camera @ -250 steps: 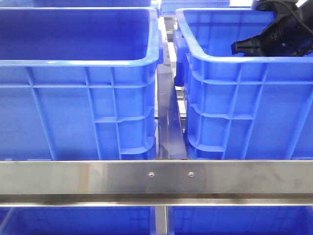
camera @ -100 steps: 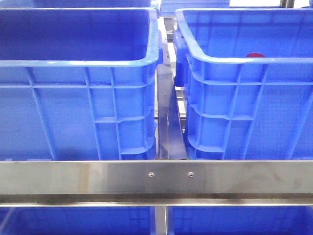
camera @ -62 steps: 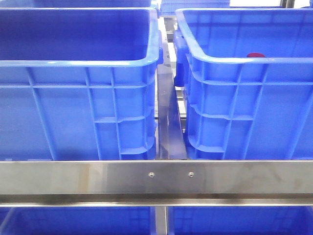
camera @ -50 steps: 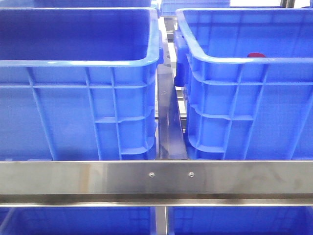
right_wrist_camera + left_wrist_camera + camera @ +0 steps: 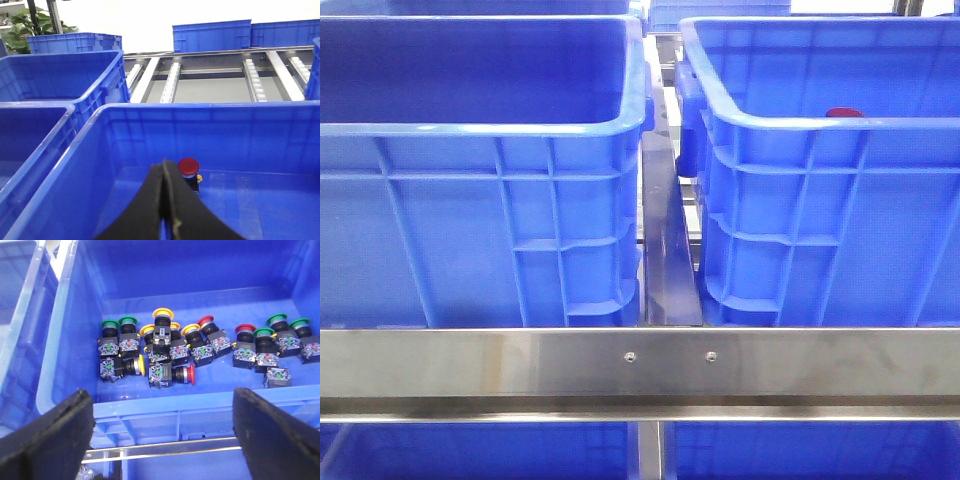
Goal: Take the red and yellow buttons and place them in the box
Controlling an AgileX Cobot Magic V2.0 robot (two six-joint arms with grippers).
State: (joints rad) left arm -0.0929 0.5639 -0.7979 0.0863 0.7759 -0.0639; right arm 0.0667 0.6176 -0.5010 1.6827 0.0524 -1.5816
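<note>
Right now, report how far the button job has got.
Done: one red button stands in the box. In hand: nothing; the right gripper is shut and empty, the left gripper open over the supply crate. Left: a yellow button.

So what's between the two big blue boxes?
In the front view, a dark metal strip fills the gap between the left crate and the right crate, with bits of frame behind it.

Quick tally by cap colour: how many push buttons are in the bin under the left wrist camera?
Green-capped push buttons: 5
Yellow-capped push buttons: 5 (bunched together, one mostly hidden)
Red-capped push buttons: 3
Switch block with no cap showing: 1
Total: 14
</note>
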